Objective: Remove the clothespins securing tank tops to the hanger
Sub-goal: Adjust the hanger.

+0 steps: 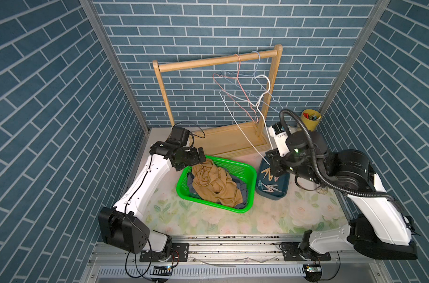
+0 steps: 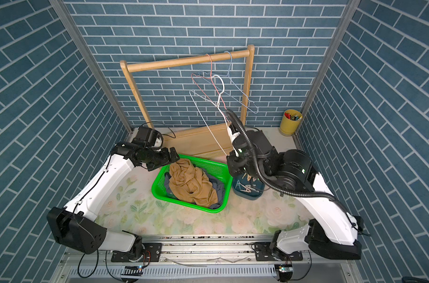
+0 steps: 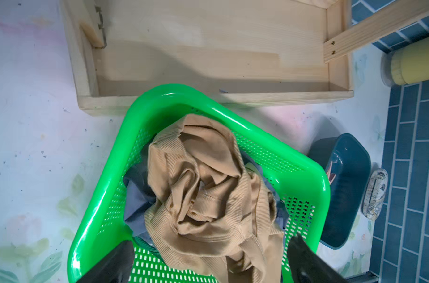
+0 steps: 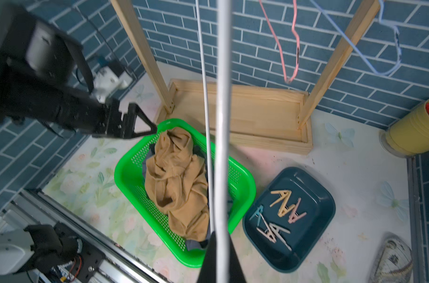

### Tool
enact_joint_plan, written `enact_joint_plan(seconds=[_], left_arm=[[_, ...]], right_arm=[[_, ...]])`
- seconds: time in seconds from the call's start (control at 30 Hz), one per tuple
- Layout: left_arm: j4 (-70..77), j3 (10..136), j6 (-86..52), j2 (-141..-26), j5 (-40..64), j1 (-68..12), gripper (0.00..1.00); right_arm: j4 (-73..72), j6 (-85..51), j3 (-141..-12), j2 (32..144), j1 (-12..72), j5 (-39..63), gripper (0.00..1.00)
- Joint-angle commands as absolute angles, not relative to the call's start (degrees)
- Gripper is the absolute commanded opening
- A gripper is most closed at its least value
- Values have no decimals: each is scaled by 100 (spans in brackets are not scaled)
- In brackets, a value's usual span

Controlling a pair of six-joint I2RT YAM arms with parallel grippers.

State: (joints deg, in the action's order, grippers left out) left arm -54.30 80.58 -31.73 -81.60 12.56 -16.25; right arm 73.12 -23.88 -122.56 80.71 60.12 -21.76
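Pinching the white hanger (image 4: 222, 98), your right fingers (image 4: 208, 259) are needing a slow, snag-free carry; left fingers (image 3: 304, 257) are hovering spread at ten o'clock of the basket (image 3: 233, 117), tank tops (image 1: 215, 183) inside, clothespins (image 4: 282, 208) in the tray (image 4: 311, 235) at three o'clock.

No legible text, label or number shows anywhere.

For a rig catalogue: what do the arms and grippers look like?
White shells, black joints. The left arm carries a thin black cable, the right arm a ribbed black hose. The left gripper and right gripper: black, tapered fingers.
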Motion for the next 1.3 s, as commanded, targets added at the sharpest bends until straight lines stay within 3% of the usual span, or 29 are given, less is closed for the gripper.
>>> enact_joint_plan(seconds=[0.0, 0.17, 0.27, 0.5, 0.8, 0.97, 1.27], left_arm=[[-5536, 7954, -3187, -7958, 1358, -1520, 99], [-5480, 7979, -3270, -7934, 1546, -1512, 99], [-5451, 7977, -3271, -7949, 1584, -1512, 99], [-5309, 8288, -3171, -8142, 1809, -1509, 99], [-4411, 10731, -3859, -8711, 2086, -1478, 99], [-3314, 11752, -5382, -9649, 2653, -1152, 96], [-1210, 11783, -7870, -10532, 2901, -1063, 89]], right_arm=[[7691, -1982, -13387, 8854, 5612, -1480, 0], [8550, -1881, -15411, 10373, 4843, -518, 0], [8490, -1846, -15745, 10819, 4491, -69, 0], [7267, -1592, -15003, 11004, 4219, 234, 0], [6944, -1519, -14654, 11268, 4221, 821, 0], [6064, -1656, -13682, 10676, 4271, 1002, 0], [5079, -1863, -12345, 9911, 4386, 1083, 0]])
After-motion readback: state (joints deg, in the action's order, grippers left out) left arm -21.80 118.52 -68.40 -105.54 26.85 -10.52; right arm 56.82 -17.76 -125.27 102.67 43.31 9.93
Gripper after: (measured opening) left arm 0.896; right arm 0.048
